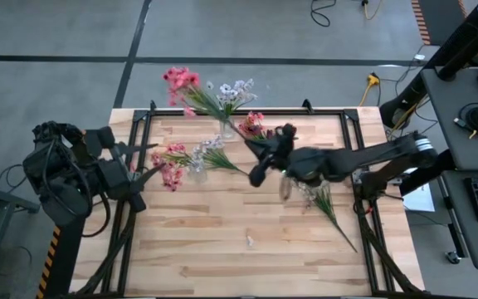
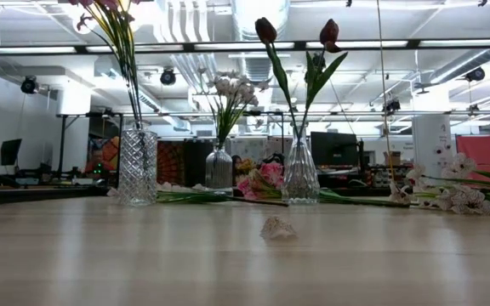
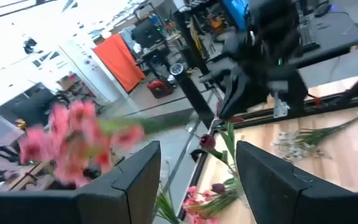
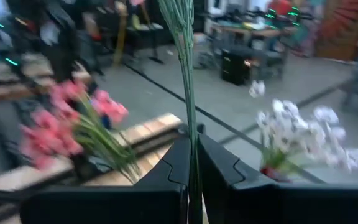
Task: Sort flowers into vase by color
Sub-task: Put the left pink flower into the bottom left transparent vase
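Note:
My right gripper [image 1: 254,174] hangs over the middle of the table, shut on the green stalk of a pink flower [image 1: 171,176]. The blurred blossom [image 3: 73,146] hangs in the air just in front of my left gripper [image 3: 197,152]. That gripper [image 1: 148,176] is raised at the table's left edge, open, with nothing between its fingers. Three glass vases stand on the table. A faceted one [image 2: 139,166] holds pink flowers, a small one [image 2: 219,167] holds white-lilac blossoms, and a third [image 2: 300,172] holds two dark red tulips. My right gripper pinches the bare green stalk [image 4: 189,134] between its two shut fingers, well away from the blossom. The fingers point about level and lie across the stalk. The flower is lifted clear of the table, its blossom end reaching toward my left gripper.
Loose white-blossomed stems [image 1: 326,203] lie on the table's right part, also in the low view [image 2: 458,197]. More pink blossoms [image 2: 258,183] lie behind the tulip vase. A small scrap [image 1: 250,241] lies near the front. A black frame [image 1: 363,216] borders the table.

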